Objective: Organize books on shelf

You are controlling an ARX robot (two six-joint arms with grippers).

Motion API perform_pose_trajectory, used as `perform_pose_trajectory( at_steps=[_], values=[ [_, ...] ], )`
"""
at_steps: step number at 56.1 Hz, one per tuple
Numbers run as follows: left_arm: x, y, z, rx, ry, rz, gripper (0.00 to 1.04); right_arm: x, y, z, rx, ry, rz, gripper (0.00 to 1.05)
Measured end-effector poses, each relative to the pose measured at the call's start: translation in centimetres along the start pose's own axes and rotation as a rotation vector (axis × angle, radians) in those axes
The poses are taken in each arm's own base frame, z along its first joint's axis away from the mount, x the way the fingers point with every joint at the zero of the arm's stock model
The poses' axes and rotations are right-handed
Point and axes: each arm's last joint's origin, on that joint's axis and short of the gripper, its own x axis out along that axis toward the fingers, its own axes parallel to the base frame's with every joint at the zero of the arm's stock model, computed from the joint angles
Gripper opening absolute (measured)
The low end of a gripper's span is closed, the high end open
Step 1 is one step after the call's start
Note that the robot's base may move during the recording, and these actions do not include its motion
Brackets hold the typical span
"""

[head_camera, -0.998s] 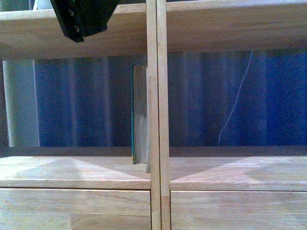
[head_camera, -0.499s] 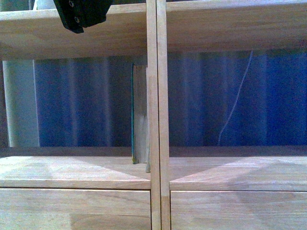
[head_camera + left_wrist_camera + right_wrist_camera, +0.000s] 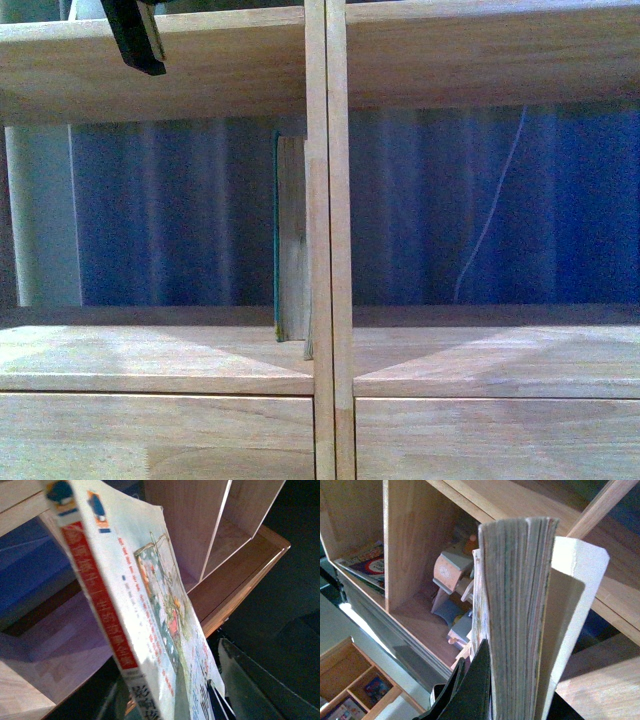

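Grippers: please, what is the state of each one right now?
Left gripper: closed on the pale paperback.
Right gripper: closed on a thick book.

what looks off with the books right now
The book held in the right gripper has its white cover splayed away from the page block. The teal book on the shelf stands upright.

Mid-frame: teal book (image 3: 291,240) stands against double upright (image 3: 328,200); open room left of the book and right of the upright.
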Motion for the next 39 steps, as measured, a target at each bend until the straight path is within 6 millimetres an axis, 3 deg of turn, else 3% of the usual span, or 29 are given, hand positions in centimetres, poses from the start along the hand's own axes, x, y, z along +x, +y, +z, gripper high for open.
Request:
perform_pose_trajectory(
  at_steps=[6,12,31,39],
  values=[
    [0.0,-0.1,0.0,0.001,-0.012,-0.002,0.16,0.0,0.0,0.0,0.000,0.003,0.002,0.07],
    [0.0,-0.3,0.1,-0.019,-0.021,-0.006,0.07,0.0,0.0,-0.1,-0.001,0.011,-0.003,0.07],
    [-0.2,-0.3,0.3,-0.013,-0.010,-0.005,0.07,0.1,-0.5,-0.2,-0.018,0.013,-0.053,0.07],
    [-0.3,-0.1,0.5,0.014,0.004,0.018,0.07,0.3,-1.3,0.4,-0.099,-0.039,-0.121,0.30]
  ],
)
